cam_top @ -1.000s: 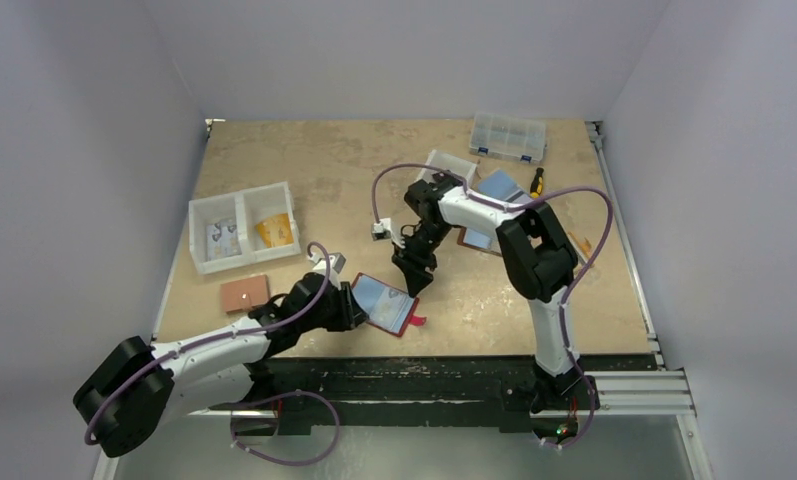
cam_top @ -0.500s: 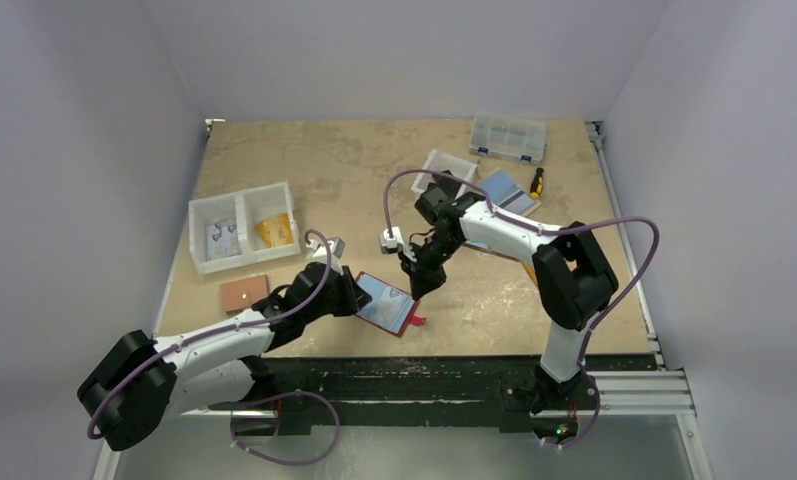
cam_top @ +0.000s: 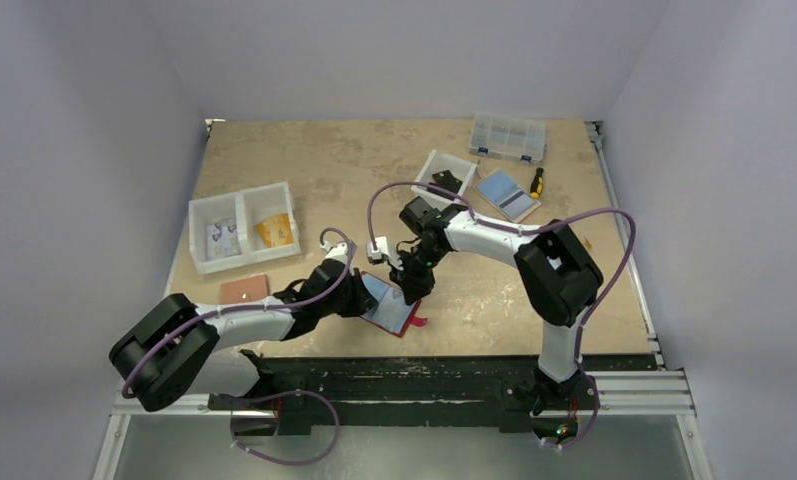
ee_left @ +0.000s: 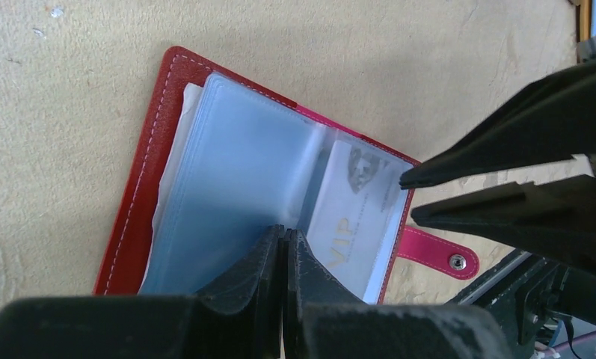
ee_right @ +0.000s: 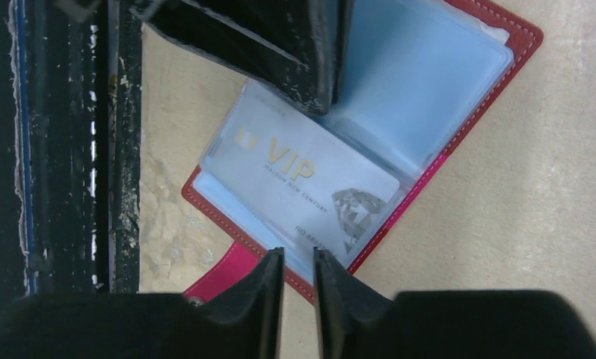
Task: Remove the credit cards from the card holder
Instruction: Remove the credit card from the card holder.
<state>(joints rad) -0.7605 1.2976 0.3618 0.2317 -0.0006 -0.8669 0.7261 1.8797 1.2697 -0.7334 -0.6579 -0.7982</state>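
Note:
The dark red card holder [cam_top: 395,319] lies open near the table's front edge, with its pink strap tab [ee_left: 437,254] pointing to the right. A pale grey-white card marked VIP [ee_right: 302,183] sits in the clear sleeve of the strap-side page. The other page's sleeves [ee_left: 235,194] look light blue, and I cannot tell a card in them. My left gripper [ee_left: 283,238] is shut, its tips resting on the sleeves by the spine. My right gripper [ee_right: 298,258] is open by a narrow gap, its tips at the holder's edge beside the VIP card.
A small tan holder [cam_top: 245,292] lies behind the left arm, and a white two-part bin [cam_top: 213,210] stands behind it. At the back right are a small white bin [cam_top: 435,161], a clear organiser box [cam_top: 508,136] and a screwdriver [cam_top: 537,181]. The black front rail [ee_right: 70,149] runs next to the holder.
My right gripper has come down and to the left, to the holder's edge. My left arm has reached further in, its tips now on the sleeves. The holder has shifted slightly.

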